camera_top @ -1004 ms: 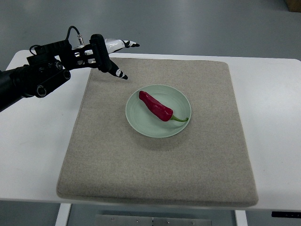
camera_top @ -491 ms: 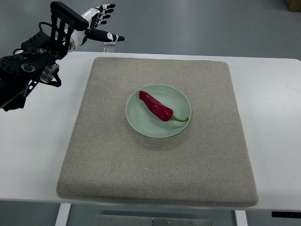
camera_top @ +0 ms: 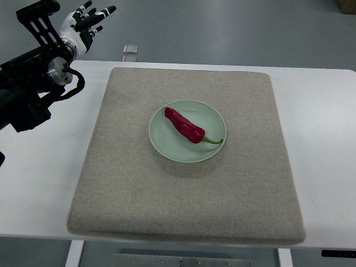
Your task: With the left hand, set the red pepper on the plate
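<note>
Up in the far left corner, the left hand (camera_top: 83, 22) is raised past the table's (camera_top: 44, 167) back edge, its fingers (camera_top: 103, 11) spread loose and holding nothing, with its dark arm (camera_top: 28, 89) coming in from the left edge over the white tabletop. Well apart from it, the pepper (camera_top: 184, 126) lies across the pale green plate (camera_top: 167, 144), stem toward the right. Plate sits near the middle of a grey mat (camera_top: 183, 206) with bare mat on every side.

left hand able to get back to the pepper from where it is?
Probably yes: the red pepper lies exposed on the plate, nothing over it, and the open left hand has only bare mat between.
</note>
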Motion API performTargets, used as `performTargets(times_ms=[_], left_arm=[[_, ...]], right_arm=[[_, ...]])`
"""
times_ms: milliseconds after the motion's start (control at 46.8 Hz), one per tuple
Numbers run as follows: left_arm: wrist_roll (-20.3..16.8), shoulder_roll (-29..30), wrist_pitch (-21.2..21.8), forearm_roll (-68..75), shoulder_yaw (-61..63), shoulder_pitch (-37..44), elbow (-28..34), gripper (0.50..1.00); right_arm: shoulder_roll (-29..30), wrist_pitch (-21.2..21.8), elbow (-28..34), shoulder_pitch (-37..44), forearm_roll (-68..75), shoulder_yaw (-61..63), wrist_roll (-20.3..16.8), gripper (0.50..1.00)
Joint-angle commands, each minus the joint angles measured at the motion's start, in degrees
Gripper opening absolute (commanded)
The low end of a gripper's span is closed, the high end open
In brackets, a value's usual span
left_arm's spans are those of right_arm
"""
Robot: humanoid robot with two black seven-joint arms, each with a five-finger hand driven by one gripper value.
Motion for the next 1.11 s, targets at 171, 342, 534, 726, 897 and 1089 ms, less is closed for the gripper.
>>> performTargets(times_ms=[171, 342, 534, 726, 897, 1089], left_arm=[[0.1, -2.6, -7.8, -5.1, -4.8, 1.9, 2.3, 0.992], [-0.2, -5.3, -17.8, -5.2, -9.8, 3.9, 7.1, 0.992], [-0.6, -5.3, -20.6, -5.3, -11.8, 4.8, 8.2, 0.992], [-0.8, -4.7, -20.6, -4.3, -11.8, 5.2, 8.1, 0.992], [-0.9, -4.5, -20.8, -4.1, -11.7, 5.5, 8.2, 0.992], [-0.9, -4.4, -21.0, -4.1, -11.7, 5.5, 8.2, 0.992]], right_arm=[[0.0, 0.0, 0.0, 0.0, -0.1, 0.0, 0.0, 0.93], [0.0, 0.0, 0.0, 0.0, -0.1, 0.0, 0.0, 0.928], [0.0, 0.0, 0.0, 0.0, -0.1, 0.0, 0.0, 0.928], [0.0, 0.0, 0.0, 0.0, -0.1, 0.0, 0.0, 0.928], [0.0, 0.0, 0.0, 0.0, 0.0, 0.0, 0.0, 0.928], [0.0, 0.0, 0.0, 0.0, -0.1, 0.0, 0.0, 0.928]])
